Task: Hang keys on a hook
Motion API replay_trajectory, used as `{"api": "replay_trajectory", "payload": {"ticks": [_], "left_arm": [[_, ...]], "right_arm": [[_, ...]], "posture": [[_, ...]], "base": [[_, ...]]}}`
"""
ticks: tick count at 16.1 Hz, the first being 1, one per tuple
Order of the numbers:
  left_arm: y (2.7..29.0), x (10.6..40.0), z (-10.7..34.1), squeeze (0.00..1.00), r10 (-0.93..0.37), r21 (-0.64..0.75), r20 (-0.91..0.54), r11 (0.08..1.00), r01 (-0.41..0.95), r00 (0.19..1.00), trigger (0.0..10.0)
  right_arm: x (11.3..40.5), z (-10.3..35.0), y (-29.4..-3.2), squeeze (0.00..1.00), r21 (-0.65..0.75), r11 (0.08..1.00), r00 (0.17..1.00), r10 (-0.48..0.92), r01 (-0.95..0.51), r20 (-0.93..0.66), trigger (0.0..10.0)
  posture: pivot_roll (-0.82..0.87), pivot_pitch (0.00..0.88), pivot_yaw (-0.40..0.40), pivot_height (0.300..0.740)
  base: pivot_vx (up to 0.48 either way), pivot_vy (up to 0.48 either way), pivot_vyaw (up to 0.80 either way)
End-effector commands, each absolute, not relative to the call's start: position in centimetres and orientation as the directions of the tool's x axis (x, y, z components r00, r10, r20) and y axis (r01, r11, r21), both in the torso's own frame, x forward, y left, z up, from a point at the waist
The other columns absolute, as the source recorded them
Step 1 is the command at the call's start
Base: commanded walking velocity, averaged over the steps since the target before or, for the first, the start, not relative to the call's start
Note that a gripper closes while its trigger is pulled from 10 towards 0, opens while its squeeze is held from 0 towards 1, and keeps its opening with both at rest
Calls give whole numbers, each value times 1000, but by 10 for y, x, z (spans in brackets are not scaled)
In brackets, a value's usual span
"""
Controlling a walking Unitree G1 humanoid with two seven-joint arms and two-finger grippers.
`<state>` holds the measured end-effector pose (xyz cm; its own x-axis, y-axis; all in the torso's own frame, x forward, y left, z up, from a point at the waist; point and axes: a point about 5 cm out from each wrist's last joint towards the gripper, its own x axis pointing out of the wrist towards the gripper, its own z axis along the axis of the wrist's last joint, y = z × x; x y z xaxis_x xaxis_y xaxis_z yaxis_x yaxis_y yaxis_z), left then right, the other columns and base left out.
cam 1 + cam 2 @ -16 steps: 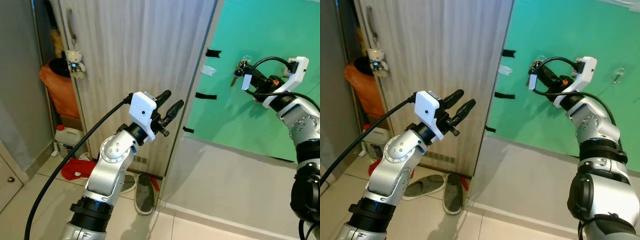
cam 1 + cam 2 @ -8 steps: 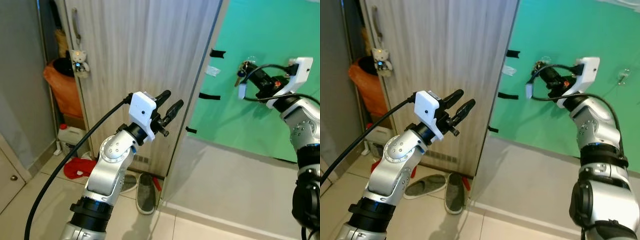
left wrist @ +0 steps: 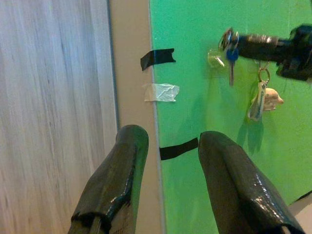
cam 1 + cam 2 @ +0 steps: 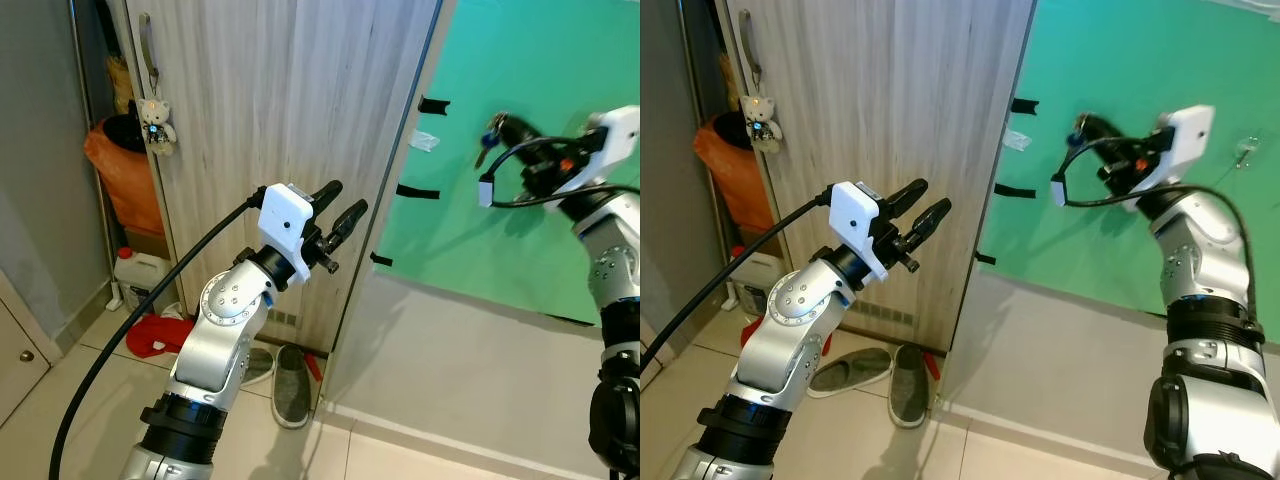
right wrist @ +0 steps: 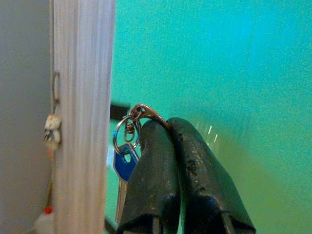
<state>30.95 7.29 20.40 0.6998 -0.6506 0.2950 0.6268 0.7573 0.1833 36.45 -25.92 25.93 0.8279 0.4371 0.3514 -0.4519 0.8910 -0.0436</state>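
From the head, the right gripper [image 4: 512,128] is reaching toward the green wall [image 4: 560,60], pinching the keys [image 4: 488,140]; the left gripper [image 4: 340,205] is idling, fingers parted. Left wrist — keys [image 3: 229,51] dangling beside a clear hook [image 3: 215,57]. Right wrist — fingers [image 5: 151,161] are pressing together on the key ring [image 5: 127,127].

keys [image 3: 229,54]: 1 bunch | tape strips [image 4: 431,105]: 4 | shoes [image 4: 291,386]: 2 | grippers [image 4: 340,205]: 2
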Motion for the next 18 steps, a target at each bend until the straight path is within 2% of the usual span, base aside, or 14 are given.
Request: {"api": "replay_trajectory", "payload": {"ticks": [1,4,6,9,18], "left_arm": [[67,309,206,0,-667,201,294,743,638,685,10000],[67,309,206,0,-666,200,296,744,637,685,10000],[67,309,206,0,-665,198,296,745,637,686,10000],[67,309,206,0,-665,199,293,745,637,687,10000],[67,310,206,0,-669,203,288,742,638,686,10000]], "right_arm": [[360,270,-268,0,-81,906,825,413,-416,385,0],[361,262,-268,0,-21,897,838,420,-441,350,0],[360,251,-266,0,70,873,844,442,-482,304,0],[352,247,-264,0,160,809,805,500,-566,319,0],[356,225,-276,0,373,801,883,412,-468,224,0]], "posture": [[-45,0,-106,740],[-45,0,-109,740],[-44,0,-111,740],[-43,0,-110,740],[-40,0,-110,740]], "base": [[0,0,0],[0,0,0],[0,0,0],[0,0,0],[0,0,0]]}}
